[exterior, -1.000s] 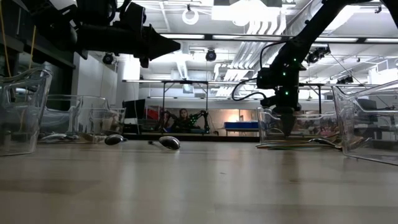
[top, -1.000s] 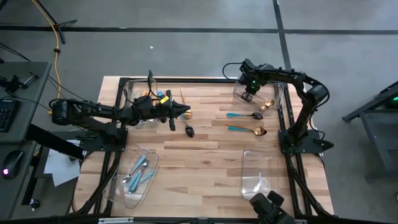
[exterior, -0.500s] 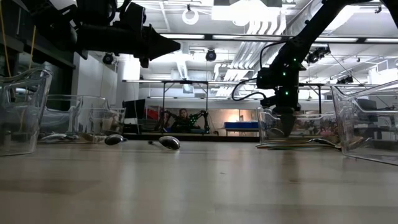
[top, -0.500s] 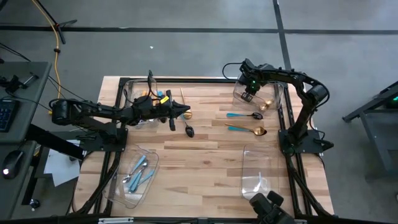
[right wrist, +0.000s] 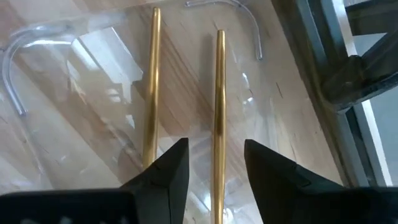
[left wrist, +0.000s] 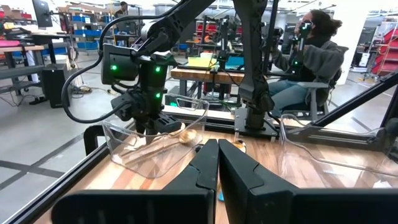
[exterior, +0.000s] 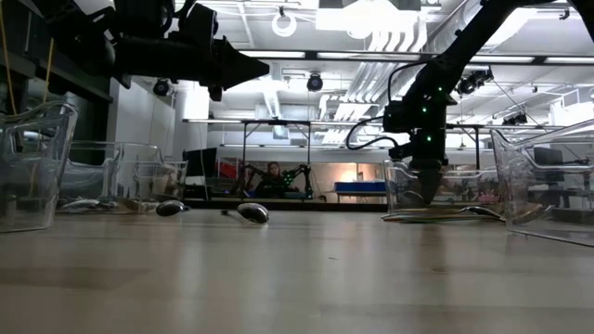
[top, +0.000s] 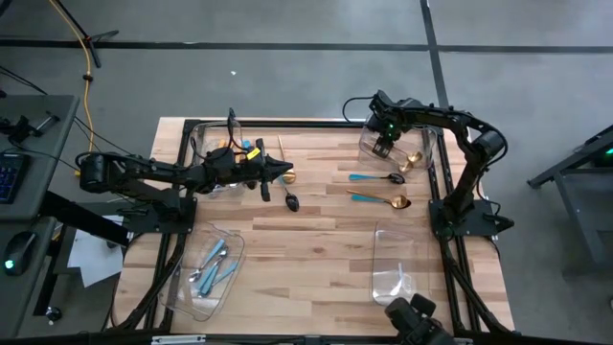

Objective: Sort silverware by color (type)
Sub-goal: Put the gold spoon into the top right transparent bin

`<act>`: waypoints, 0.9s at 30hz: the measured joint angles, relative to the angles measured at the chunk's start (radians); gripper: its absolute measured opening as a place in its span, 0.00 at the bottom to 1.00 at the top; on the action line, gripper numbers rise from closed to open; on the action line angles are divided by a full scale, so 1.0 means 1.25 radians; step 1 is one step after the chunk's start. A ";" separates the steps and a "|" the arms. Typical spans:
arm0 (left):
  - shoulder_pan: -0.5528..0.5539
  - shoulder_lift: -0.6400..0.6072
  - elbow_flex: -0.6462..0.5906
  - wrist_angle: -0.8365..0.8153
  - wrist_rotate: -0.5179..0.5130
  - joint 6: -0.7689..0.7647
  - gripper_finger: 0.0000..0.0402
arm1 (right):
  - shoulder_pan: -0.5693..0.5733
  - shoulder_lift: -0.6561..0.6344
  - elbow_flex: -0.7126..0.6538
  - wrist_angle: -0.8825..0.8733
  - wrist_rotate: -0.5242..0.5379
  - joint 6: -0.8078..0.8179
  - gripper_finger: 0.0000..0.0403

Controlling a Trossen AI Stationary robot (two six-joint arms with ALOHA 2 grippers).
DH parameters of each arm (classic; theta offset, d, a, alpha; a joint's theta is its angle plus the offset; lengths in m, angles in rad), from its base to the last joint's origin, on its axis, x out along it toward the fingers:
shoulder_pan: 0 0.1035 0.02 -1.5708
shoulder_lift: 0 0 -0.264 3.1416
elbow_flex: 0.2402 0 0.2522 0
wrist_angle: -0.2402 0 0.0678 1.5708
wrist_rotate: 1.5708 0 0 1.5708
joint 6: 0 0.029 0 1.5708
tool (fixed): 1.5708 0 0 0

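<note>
Left gripper (top: 285,172) near far-left part of tabletop, fingers (left wrist: 208,171) pressed together, holding nothing. Black spoon (top: 290,199) on wood just beside tip, toward near edge, long axis running far edge to near edge. Teal-handled spoon (top: 375,177) and second teal-handled one under gold spoon (top: 381,200) lying crosswise, closer to right side. Right gripper (top: 384,146) over clear bin (top: 370,153) at far-right corner, fingers (right wrist: 169,168) apart, two gold handles (right wrist: 153,81) below, one in the gap. Left arm nearer black spoon.

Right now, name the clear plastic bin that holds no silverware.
The clear plastic bin at the high view's lower right; the other three each hold cutlery.
</note>
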 joint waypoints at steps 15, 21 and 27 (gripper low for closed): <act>0.000 0.000 0.000 0.000 0.000 0.000 0.01 | 0.000 -0.274 0.000 -0.005 -0.004 -0.030 0.35; 0.000 0.000 0.000 0.001 0.000 0.000 0.01 | 0.000 -0.441 0.000 -0.002 -0.146 0.008 0.35; 0.000 0.000 0.000 0.000 0.000 -0.020 0.01 | 0.000 -0.540 0.000 0.006 -0.278 0.043 0.35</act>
